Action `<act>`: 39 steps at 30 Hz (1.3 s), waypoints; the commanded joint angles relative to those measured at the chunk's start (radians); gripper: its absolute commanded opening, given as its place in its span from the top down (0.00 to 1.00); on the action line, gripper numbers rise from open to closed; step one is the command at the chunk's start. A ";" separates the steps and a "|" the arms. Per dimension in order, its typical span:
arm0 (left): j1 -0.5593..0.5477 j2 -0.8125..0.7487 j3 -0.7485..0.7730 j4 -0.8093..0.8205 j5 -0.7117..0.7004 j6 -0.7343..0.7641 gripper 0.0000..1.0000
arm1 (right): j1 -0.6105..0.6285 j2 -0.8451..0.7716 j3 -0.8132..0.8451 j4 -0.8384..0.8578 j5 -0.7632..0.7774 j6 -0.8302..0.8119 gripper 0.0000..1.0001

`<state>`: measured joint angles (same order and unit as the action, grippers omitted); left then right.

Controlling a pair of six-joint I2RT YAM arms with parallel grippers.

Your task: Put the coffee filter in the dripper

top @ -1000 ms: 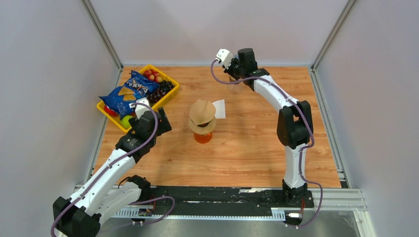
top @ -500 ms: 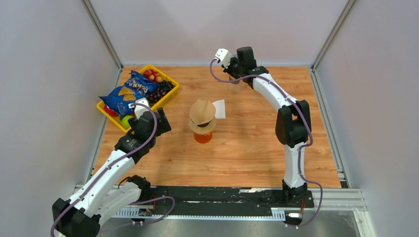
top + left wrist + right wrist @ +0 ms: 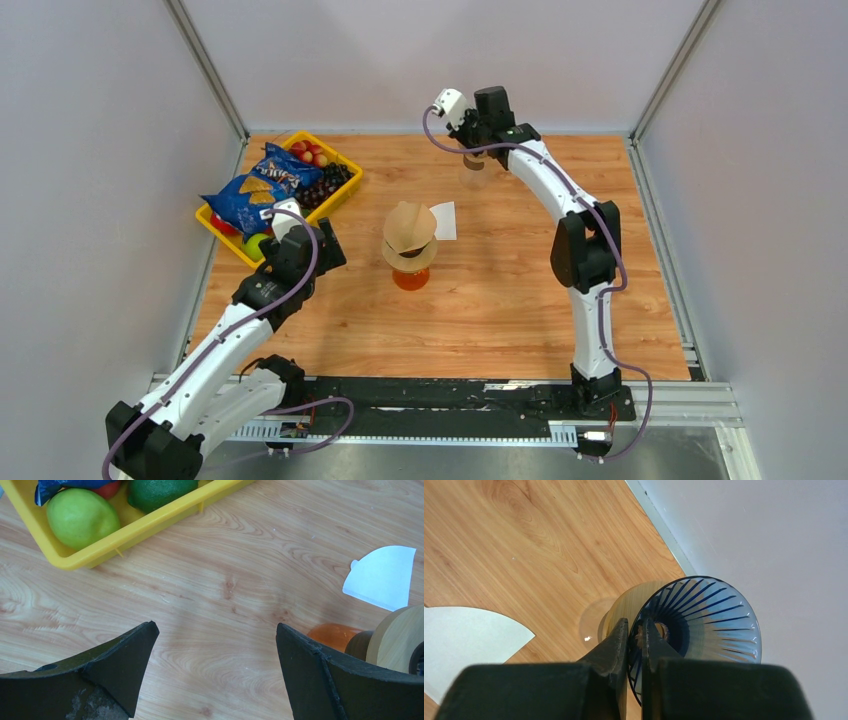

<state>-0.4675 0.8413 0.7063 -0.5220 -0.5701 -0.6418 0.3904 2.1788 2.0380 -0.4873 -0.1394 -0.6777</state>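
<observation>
My right gripper (image 3: 635,627) is shut on the rim of a clear glass dripper (image 3: 704,615) with blue ribs and a wooden collar, one finger inside the cone and one outside. It is at the back of the table (image 3: 473,172). A white paper coffee filter (image 3: 443,221) lies flat on the wood, also in the right wrist view (image 3: 464,640) and left wrist view (image 3: 384,577). My left gripper (image 3: 215,635) is open and empty over bare wood, left of centre (image 3: 312,247).
An orange dripper stand with brown filters stacked on it (image 3: 409,240) stands mid-table beside the white filter. A yellow tray (image 3: 345,195) with a chip bag, limes and other fruit sits at the back left. The back wall is close behind the right gripper.
My right wrist has shifted a little toward the back left with the glass dripper in its grip. The left arm has barely moved.
</observation>
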 commanded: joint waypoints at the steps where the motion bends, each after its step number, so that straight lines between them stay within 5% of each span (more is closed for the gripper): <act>1: 0.007 -0.003 0.036 0.001 -0.016 0.000 0.00 | 0.005 0.117 0.004 -0.358 0.027 0.172 0.92; 14: 0.007 -0.001 0.036 0.002 -0.015 0.001 0.00 | 0.007 0.081 -0.007 -0.292 0.069 0.195 0.73; 39: 0.006 0.011 0.027 0.025 0.040 0.013 0.00 | 0.007 0.041 0.219 -0.153 0.191 0.240 0.37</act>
<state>-0.4667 0.8661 0.7063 -0.5167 -0.5331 -0.6415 0.3981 2.2410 2.1792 -0.6716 0.0051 -0.4564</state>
